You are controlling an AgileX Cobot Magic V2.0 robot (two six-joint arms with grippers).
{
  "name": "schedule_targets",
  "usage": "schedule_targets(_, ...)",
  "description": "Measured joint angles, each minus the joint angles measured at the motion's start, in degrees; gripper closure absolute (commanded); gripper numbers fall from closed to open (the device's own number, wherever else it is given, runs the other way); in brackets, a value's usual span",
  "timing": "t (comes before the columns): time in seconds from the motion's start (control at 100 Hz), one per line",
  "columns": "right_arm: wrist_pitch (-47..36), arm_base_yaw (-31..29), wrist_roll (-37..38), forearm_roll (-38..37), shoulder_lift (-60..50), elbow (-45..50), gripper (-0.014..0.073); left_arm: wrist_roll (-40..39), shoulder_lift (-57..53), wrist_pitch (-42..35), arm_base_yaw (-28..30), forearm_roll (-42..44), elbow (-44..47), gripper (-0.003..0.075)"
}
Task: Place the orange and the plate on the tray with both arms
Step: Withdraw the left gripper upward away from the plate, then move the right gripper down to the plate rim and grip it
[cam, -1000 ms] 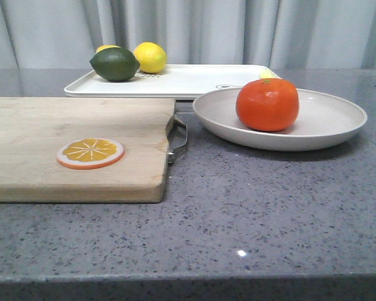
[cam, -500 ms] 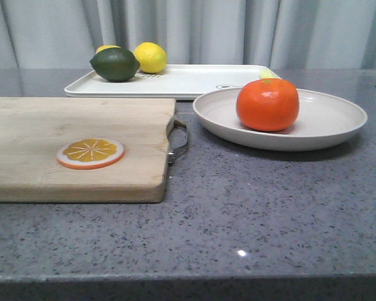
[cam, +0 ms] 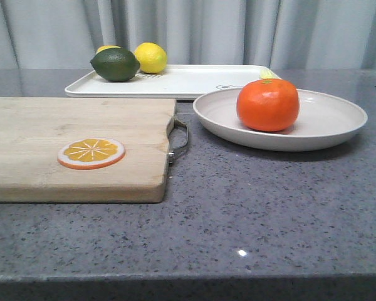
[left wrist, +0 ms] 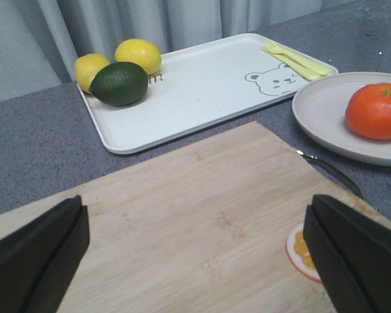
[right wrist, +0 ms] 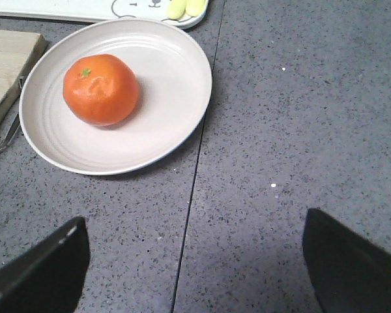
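The orange (cam: pixel 267 105) sits in the beige plate (cam: pixel 329 122) on the grey counter, right of the cutting board; both also show in the right wrist view, orange (right wrist: pixel 101 89) and plate (right wrist: pixel 169 78), and in the left wrist view, orange (left wrist: pixel 378 111) and plate (left wrist: pixel 322 107). The white tray (cam: pixel 188 81) lies behind them; the left wrist view shows its bear drawing (left wrist: pixel 202 85). My left gripper (left wrist: pixel 195 261) is open and empty above the cutting board. My right gripper (right wrist: pixel 194 261) is open and empty above bare counter, short of the plate. Neither gripper shows in the front view.
A wooden cutting board (cam: pixel 62 135) with a metal handle (cam: pixel 178 135) carries a flat orange slice (cam: pixel 91 153). On the tray's far left lie a dark green avocado (cam: pixel 114 64) and two lemons (cam: pixel 150 57). Yellow cutlery (left wrist: pixel 296 59) lies at the tray's right end. Curtains hang behind.
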Motion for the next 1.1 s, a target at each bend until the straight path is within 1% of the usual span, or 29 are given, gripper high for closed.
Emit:
schedule_targets(0.1, 0.1, 0.0, 0.0, 0.0, 0.0, 0.0, -0.006, 0.0, -3.3, 0.3, 0.0, 0.1, 3.2, 0.0079)
schedule_targets(0.28, -0.5, 0.0, 0.0, 0.4, 0.0, 0.0, -0.006, 0.0, -4.8, 0.3, 0.0, 0.1, 4.0, 0.0079)
schedule_targets(0.39, -3.7, 0.0, -0.4, 2.7, 1.0, 0.0, -0.006, 0.0, -4.8, 0.3, 0.0, 0.1, 4.0, 0.0079)
schedule_targets(0.48, -6.8, 0.0, -2.9, 5.9, 3.2, 0.0, -0.006, 0.0, -4.8, 0.3, 0.0, 0.1, 4.0, 0.0079)
schedule_targets(0.59, -10.6, 0.0, -5.9, 10.1, 7.7, 0.0, -0.006, 0.0, -4.8, 0.3, 0.0, 0.1, 4.1, 0.0079)
schedule_targets(0.71, -15.8, 0.0, -8.2, 12.9, 13.7, 0.0, -0.006, 0.0, -4.8, 0.3, 0.0, 0.1, 4.1, 0.0079)
schedule_targets(0.9, -23.5, 0.0, -8.9, 13.8, 24.2, 0.0, -0.006, 0.0, -4.8, 0.3, 0.0, 0.1, 4.1, 0.0079)
schedule_targets(1.1, -26.8, 0.0, -9.1, 15.2, 32.9, 0.0, -0.006, 0.0, -4.8, 0.3, 0.0, 0.1, 4.1, 0.0079)
